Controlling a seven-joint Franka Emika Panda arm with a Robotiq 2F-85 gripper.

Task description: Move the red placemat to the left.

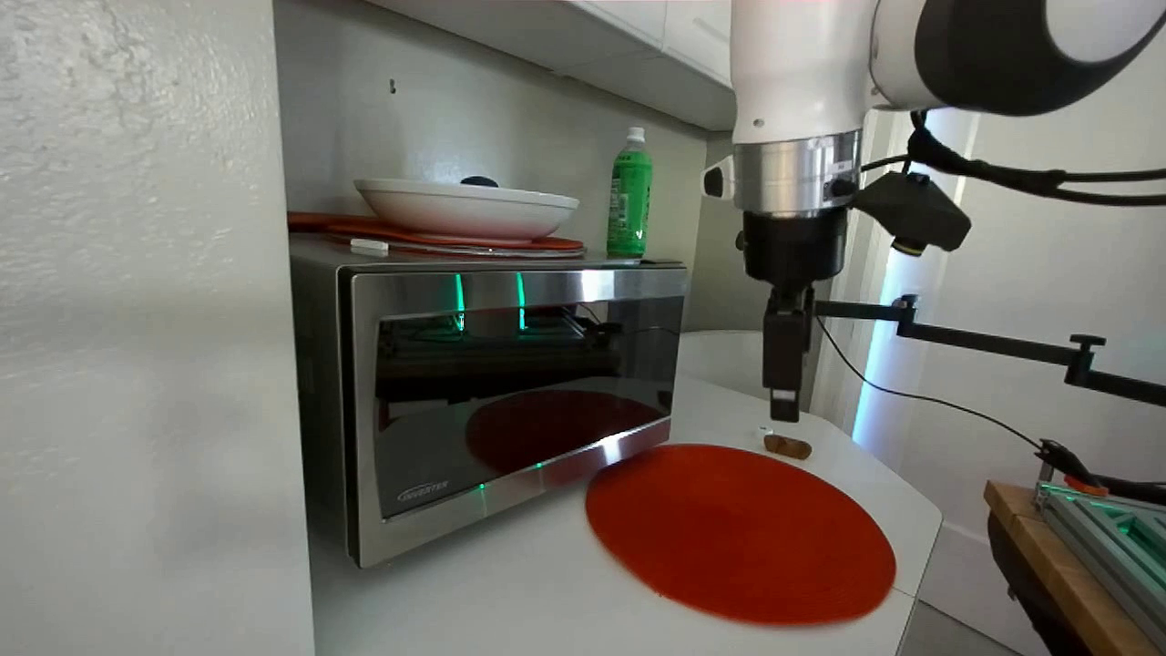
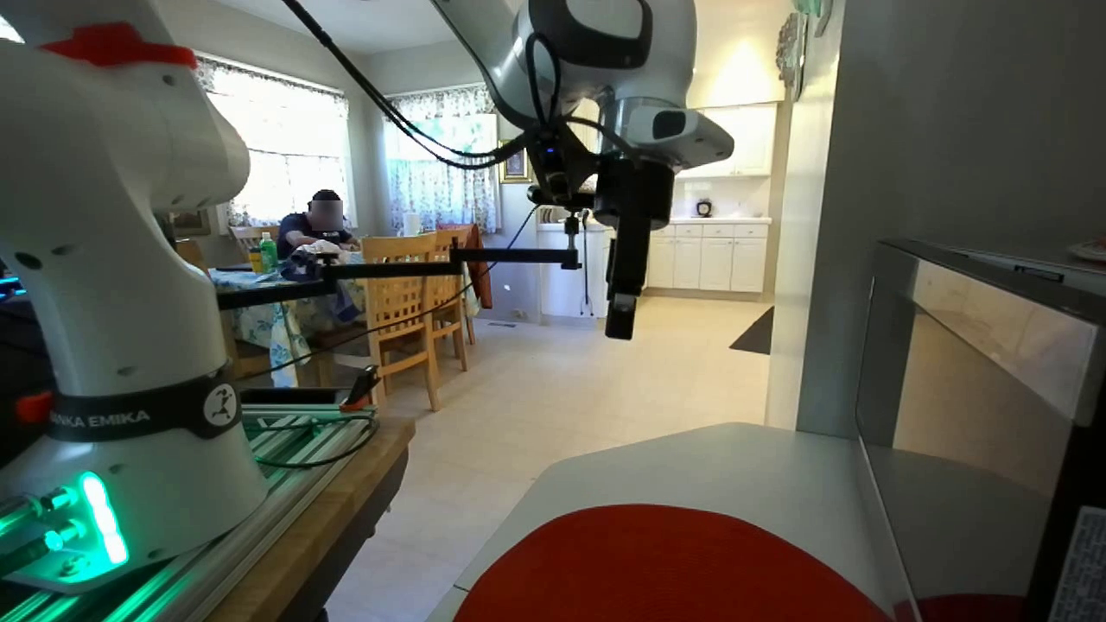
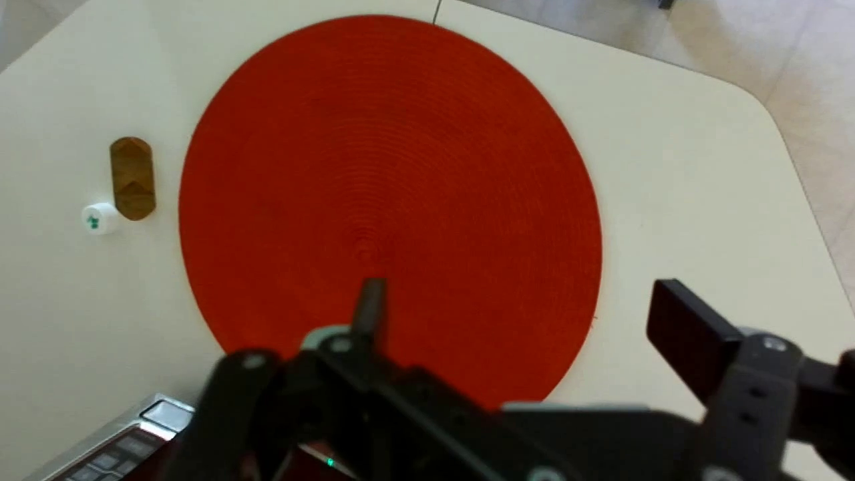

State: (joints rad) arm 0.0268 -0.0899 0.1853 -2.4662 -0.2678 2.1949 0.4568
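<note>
The round red placemat (image 1: 740, 538) lies flat on the white table beside the microwave. It also shows in an exterior view (image 2: 674, 570), cut off by the lower edge, and in the wrist view (image 3: 387, 167), where my gripper hides its lower part. My gripper (image 3: 520, 287) is open, with its two fingers wide apart and nothing between them. In both exterior views the gripper (image 1: 785, 405) (image 2: 620, 320) points down and hangs above the table, apart from the placemat.
A microwave (image 1: 510, 401) stands on the table (image 1: 510, 592), bearing a white bowl (image 1: 469, 210) and a green bottle (image 1: 630, 200). A small brown block (image 3: 133, 177) and a white cap (image 3: 100, 218) lie near the placemat. Cabinets (image 1: 629, 64) hang above the microwave.
</note>
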